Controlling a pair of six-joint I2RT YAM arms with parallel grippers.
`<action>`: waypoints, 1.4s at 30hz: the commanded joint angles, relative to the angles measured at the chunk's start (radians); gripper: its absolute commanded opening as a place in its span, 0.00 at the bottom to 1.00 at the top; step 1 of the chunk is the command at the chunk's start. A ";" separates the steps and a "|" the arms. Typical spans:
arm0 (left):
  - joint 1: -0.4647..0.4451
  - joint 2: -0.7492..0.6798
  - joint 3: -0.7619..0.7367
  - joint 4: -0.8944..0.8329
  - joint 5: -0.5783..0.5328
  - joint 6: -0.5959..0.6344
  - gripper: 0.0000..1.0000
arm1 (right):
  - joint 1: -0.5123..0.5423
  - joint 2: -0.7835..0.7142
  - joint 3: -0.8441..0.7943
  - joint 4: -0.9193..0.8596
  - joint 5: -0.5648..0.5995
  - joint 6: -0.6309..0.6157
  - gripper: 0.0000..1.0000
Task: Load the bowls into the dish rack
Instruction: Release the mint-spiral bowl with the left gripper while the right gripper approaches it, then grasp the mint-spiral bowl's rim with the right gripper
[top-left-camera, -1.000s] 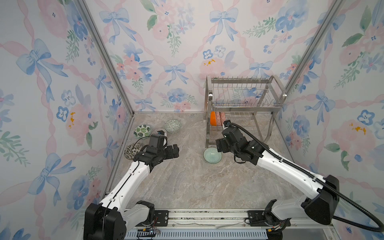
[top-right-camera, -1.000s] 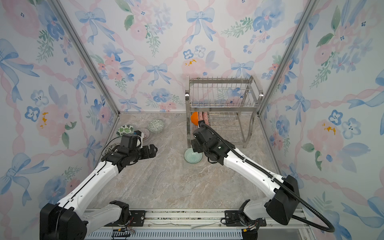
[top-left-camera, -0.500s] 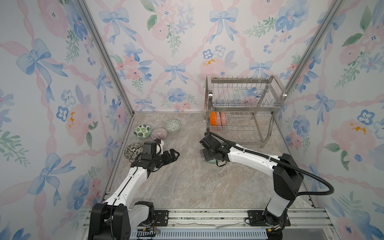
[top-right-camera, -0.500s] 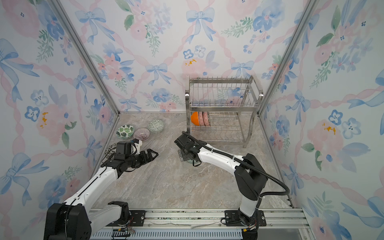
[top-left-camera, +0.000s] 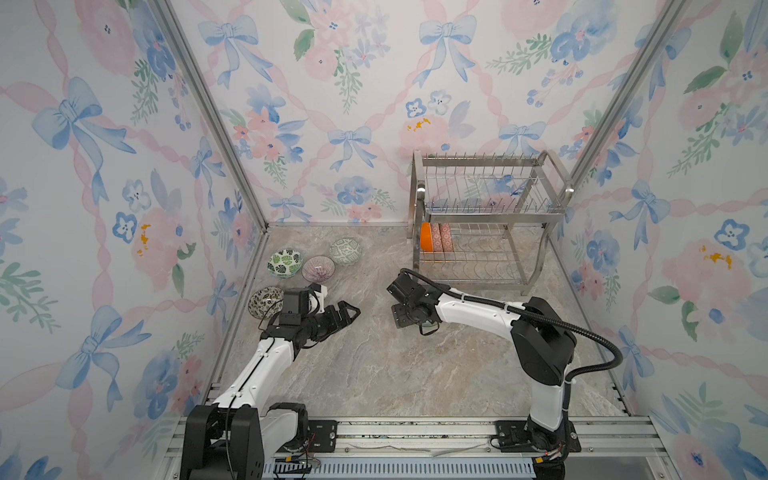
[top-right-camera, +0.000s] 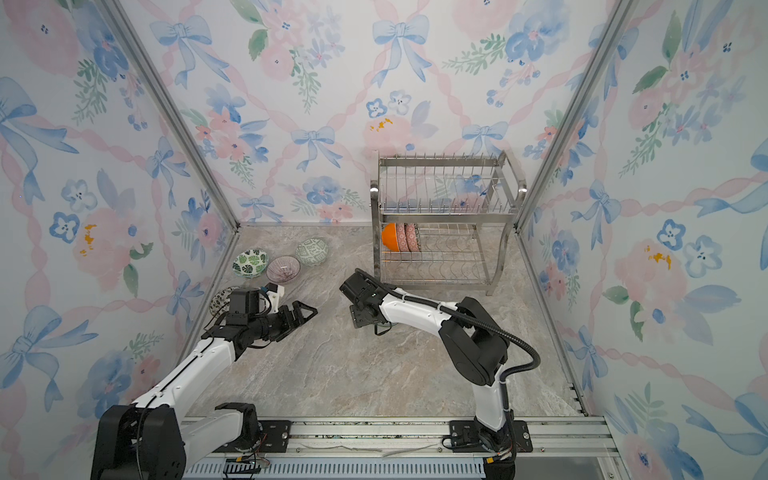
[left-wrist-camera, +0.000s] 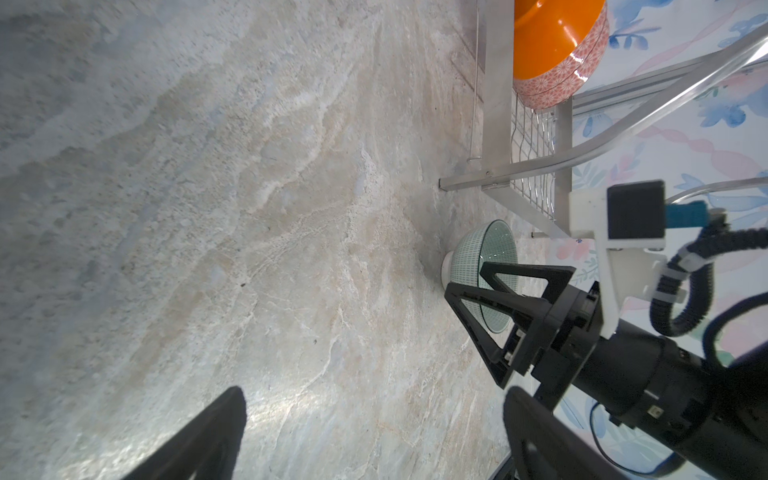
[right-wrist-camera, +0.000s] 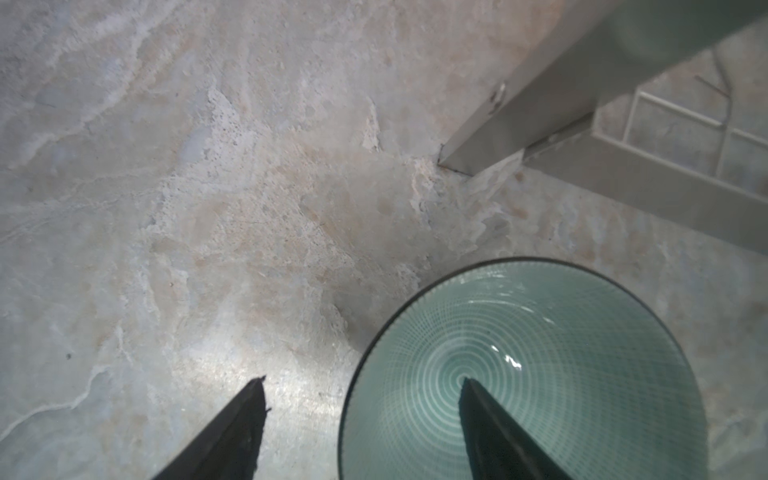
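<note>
Straddling rim of teal bowl, right hand is part-open, gripping nothing; bowl sits on worktop just beside dish rack. Next: pinch rim, lift, stand it in rack. Left hand wide open, empty.

Dish rack far right on worktop, near far wall. Racked bowls: three on edge, side by side, left end of lower tier. Bowl row: three on worktop, far left. Fourth bowl nearer, by left wall, left of left pincer. Centre bowl on worktop, just in front of rack's near-left leg; right pincer astride its rim. Pincers well apart.
</note>
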 joint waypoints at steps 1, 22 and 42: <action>0.009 -0.003 -0.009 0.014 0.027 -0.014 0.98 | 0.012 0.033 0.026 -0.006 -0.021 0.004 0.65; 0.032 0.026 -0.019 0.042 0.070 -0.021 0.98 | 0.007 0.064 0.026 -0.017 -0.018 -0.010 0.09; 0.035 0.026 -0.023 0.049 0.085 -0.023 0.98 | 0.007 0.030 0.015 0.001 -0.023 -0.010 0.00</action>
